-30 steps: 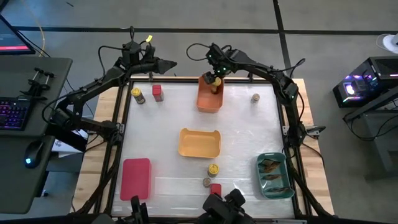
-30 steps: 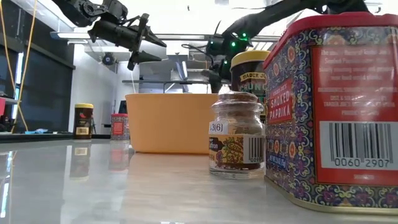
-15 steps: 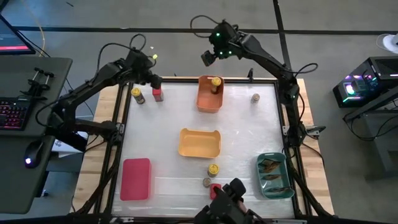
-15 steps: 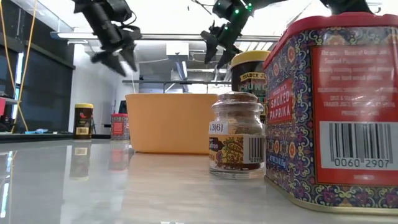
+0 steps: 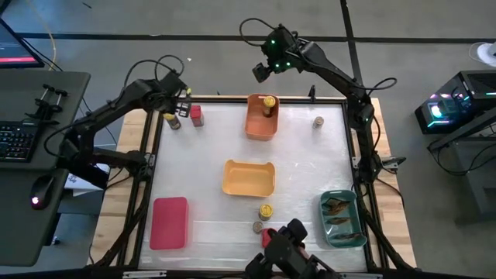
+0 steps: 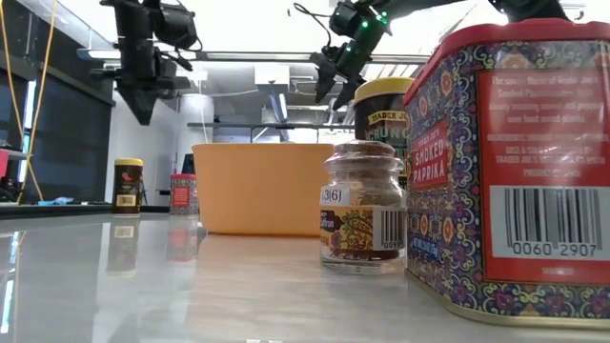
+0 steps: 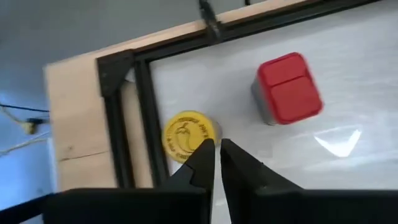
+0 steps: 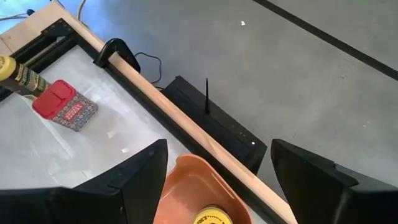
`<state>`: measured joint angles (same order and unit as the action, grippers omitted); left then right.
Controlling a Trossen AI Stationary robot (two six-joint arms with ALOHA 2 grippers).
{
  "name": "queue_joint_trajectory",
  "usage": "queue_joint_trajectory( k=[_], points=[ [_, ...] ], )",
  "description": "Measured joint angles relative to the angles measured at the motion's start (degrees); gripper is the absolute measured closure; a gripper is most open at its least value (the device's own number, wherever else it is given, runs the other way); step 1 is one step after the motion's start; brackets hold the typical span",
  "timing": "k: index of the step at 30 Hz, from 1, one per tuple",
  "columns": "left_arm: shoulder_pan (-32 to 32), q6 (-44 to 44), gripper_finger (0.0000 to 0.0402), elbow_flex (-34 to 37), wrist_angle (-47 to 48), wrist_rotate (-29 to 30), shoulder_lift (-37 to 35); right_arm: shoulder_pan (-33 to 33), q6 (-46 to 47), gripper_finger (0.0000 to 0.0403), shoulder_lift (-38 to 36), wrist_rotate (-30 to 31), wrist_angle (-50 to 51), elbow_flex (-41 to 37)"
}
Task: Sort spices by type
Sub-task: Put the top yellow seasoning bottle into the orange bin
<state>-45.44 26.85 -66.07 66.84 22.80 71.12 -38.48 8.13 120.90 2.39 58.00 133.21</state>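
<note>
**Left gripper closed above a yellow-lidded jar; right gripper spread over the orange bin**

In the high view the white table (image 5: 302,170) fills the centre of the frame. Four bins sit on it: a red bin (image 5: 170,222) at lower left, a yellow bin (image 5: 249,177) in the middle, an orange bin (image 5: 260,118) at upper centre and a teal bin (image 5: 342,219) at lower right, the last holding flat brownish packets (image 5: 339,207).

The left gripper (image 5: 183,106) hangs at the upper left of the frame, its jaws pressed together with nothing between them, right above a yellow-lidded jar (image 7: 186,135). Just beside that jar stands a red tin (image 7: 288,89).

The right gripper (image 5: 260,71) hovers at upper centre, just past the table's far edge, its jaws spread wide and empty. Below it, a second yellow-lidded jar (image 5: 268,104) stands inside the orange bin.

At lower centre a third yellow-lidded jar (image 5: 266,211), a grey-brown jar (image 5: 257,227) and another red tin (image 5: 268,233) cluster close together. A lone grey-brown jar (image 5: 318,122) stands at upper right.
</note>
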Motion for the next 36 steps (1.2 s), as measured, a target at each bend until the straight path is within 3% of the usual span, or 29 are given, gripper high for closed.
queue_joint_trajectory(
  k=[6, 13, 24, 29, 36],
  points=[
    [0.32, 3.69, 0.0400, 5.58, -1.39, 1.40, -0.12, -0.34, -0.73, 0.0121, 0.00, -0.04, -0.06, 0.00],
    [-0.99, 8.03, 0.0401, 10.66, -8.29, 7.08, -0.10, -0.70, -0.86, 0.0121, 0.00, -0.85, -0.57, 0.00],
    [-2.61, 10.04, 0.0401, 16.83, -13.50, 8.60, -0.16, -0.65, 0.00, 0.0121, 0.00, -2.03, -1.00, 0.00],
    [-1.18, 10.04, 0.0401, 17.26, -13.61, 5.81, -0.31, -0.65, 0.61, 0.0121, 0.00, -2.03, -0.94, 0.00],
    [4.76, 12.04, 0.0401, 17.29, -6.63, -1.42, -2.62, -0.65, 0.83, 0.0121, 0.02, -2.22, -0.28, 0.00]
  ],
)
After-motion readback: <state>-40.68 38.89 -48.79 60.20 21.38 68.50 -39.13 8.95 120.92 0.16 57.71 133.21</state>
